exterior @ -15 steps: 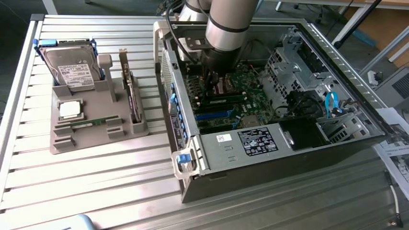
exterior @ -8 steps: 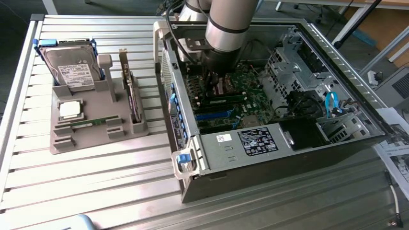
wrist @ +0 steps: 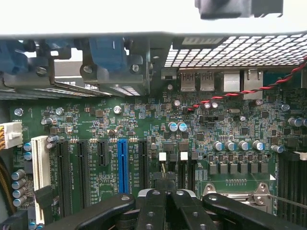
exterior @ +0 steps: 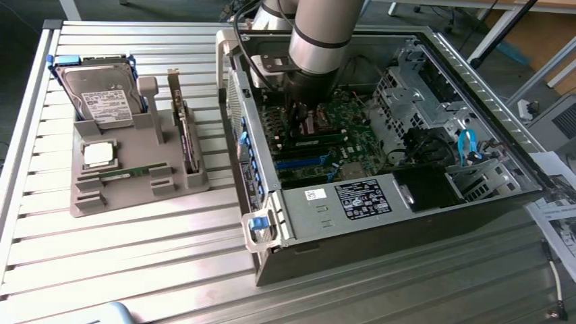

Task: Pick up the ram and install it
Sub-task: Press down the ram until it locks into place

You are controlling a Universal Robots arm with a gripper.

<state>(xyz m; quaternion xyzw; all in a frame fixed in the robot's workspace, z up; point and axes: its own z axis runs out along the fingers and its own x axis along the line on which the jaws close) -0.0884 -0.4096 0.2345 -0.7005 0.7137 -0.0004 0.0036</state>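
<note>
Wrist view: tool [wrist: 165,191] pressed together above motherboard [wrist: 144,124]; slot lettering unreadable. Ram [exterior: 120,174] in grey holder [exterior: 135,182].

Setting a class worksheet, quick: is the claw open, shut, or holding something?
Claw: shut, over the motherboard; whether it grips anything cannot be told.

Bright, even light; glare on table slats [exterior: 135,256] at 7 o'clock; case interior [exterior: 360,135] dimmer, wrist view w/ blown-out white band at 12.
</note>
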